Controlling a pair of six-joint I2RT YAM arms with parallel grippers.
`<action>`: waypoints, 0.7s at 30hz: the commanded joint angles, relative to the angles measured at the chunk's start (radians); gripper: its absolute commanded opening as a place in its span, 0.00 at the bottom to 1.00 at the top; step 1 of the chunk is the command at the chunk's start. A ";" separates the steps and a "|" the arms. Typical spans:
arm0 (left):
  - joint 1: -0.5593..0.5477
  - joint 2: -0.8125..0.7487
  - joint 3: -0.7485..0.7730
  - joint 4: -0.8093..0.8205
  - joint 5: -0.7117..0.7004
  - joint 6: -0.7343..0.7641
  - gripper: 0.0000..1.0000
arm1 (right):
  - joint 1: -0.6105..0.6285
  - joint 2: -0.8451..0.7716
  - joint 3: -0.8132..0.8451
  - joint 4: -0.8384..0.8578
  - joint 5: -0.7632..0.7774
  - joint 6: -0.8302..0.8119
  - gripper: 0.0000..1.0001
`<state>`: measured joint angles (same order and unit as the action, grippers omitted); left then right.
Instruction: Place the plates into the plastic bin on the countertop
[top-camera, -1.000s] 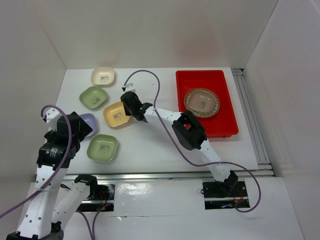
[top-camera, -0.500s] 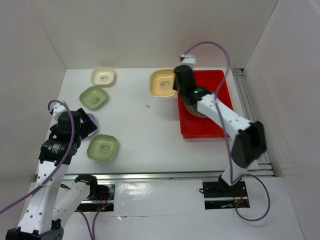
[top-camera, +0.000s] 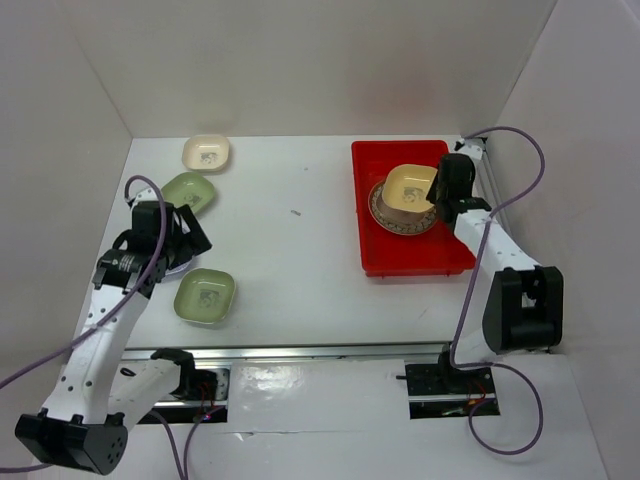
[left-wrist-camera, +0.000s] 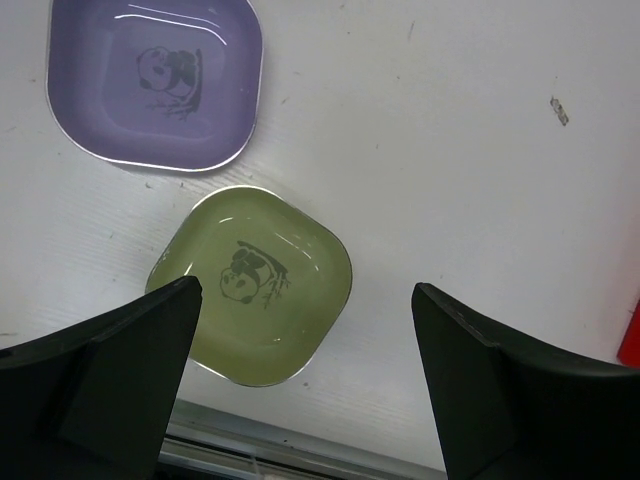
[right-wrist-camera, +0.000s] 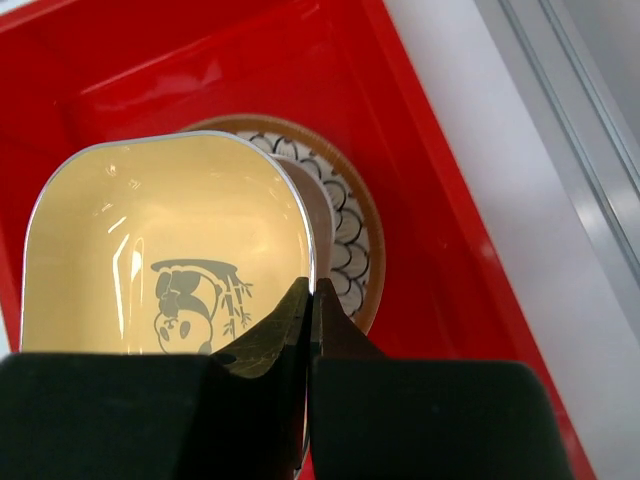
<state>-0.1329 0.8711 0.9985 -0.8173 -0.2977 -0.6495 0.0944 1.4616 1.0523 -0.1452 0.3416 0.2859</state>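
I just carried the yellow plate (right-wrist-camera: 165, 250) over the red bin (right-wrist-camera: 430, 230), and my right end effector (right-wrist-camera: 310, 300) pinches its edge. Letting go comes next. My left end effector (left-wrist-camera: 305, 295) is wide open.

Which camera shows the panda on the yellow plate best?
The right wrist view: the yellow plate fills the picture, pinched at its edge by the right gripper, its panda sharp. The top view shows the plate small over the red bin, panda unclear. The left wrist view misses it.
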 joint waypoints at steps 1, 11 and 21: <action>0.006 0.040 0.092 0.033 0.035 0.028 1.00 | -0.054 0.022 -0.006 0.163 -0.097 -0.016 0.00; 0.006 0.219 0.161 0.024 -0.040 0.007 1.00 | -0.093 0.132 -0.009 0.252 -0.214 0.038 0.00; 0.133 0.350 0.267 0.033 -0.017 0.017 1.00 | -0.102 0.115 -0.023 0.312 -0.202 0.081 1.00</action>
<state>-0.0353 1.2022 1.2137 -0.8062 -0.3111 -0.6346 -0.0010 1.6089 1.0378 0.0681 0.1410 0.3477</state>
